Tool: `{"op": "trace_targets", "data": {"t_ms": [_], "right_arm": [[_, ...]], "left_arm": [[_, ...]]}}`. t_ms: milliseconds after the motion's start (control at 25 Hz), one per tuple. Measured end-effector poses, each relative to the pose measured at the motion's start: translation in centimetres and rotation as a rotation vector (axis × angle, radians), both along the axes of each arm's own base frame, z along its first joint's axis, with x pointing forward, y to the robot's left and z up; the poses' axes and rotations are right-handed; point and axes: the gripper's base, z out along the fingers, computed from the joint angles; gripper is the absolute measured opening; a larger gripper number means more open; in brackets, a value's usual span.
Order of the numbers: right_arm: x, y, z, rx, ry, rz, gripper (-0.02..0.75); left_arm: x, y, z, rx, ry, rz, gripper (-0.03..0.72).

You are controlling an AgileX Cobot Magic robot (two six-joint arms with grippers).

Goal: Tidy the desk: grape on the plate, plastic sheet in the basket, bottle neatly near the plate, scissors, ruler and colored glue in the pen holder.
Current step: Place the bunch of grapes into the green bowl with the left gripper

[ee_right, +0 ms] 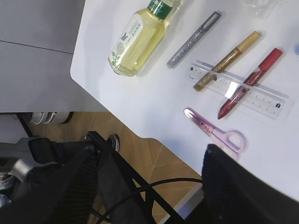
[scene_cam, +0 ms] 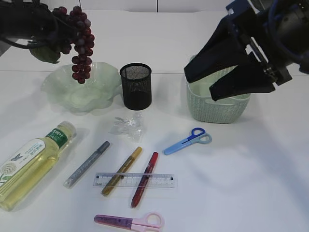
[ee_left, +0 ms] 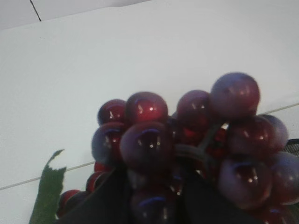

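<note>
Exterior: the left gripper [scene_cam: 41, 41] holds the grape [scene_cam: 81, 41] above the plate [scene_cam: 58, 89] on a white table [scene_cam: 251, 164]. Left wrist: fingers [ee_left: 112, 196] clamp the grapes. Right wrist: the right gripper [ee_right: 149, 186] gapes over the table [ee_right: 140, 154].

The plate [scene_cam: 82, 89] sits back left, the pen holder [scene_cam: 135, 85] just to its right, and the basket [scene_cam: 217, 107] further right. The plastic sheet [scene_cam: 127, 126] lies before the pen holder, with the bottle [scene_cam: 31, 164] at front left. Two glue pens [scene_cam: 121, 170] [scene_cam: 144, 179] lie across the ruler [scene_cam: 135, 180].
</note>
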Motion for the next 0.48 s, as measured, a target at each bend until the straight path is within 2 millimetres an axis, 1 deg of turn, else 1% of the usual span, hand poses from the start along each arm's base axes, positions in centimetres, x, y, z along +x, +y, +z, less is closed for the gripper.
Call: {"op": "trace_targets", "data": {"t_ms": [240, 480], "right_arm": [[0.0, 0.0, 0.0, -0.005, -0.001, 0.001, 0.544], [0.0, -0.1, -0.1, -0.011, -0.002, 0.002, 0.544]], "left_arm": [[2.2, 0.0, -2.6, 0.025, 0.042, 0.041, 0.132], [3.2, 0.2, -5.5, 0.043, 0.102, 0.073, 0.132]]}}
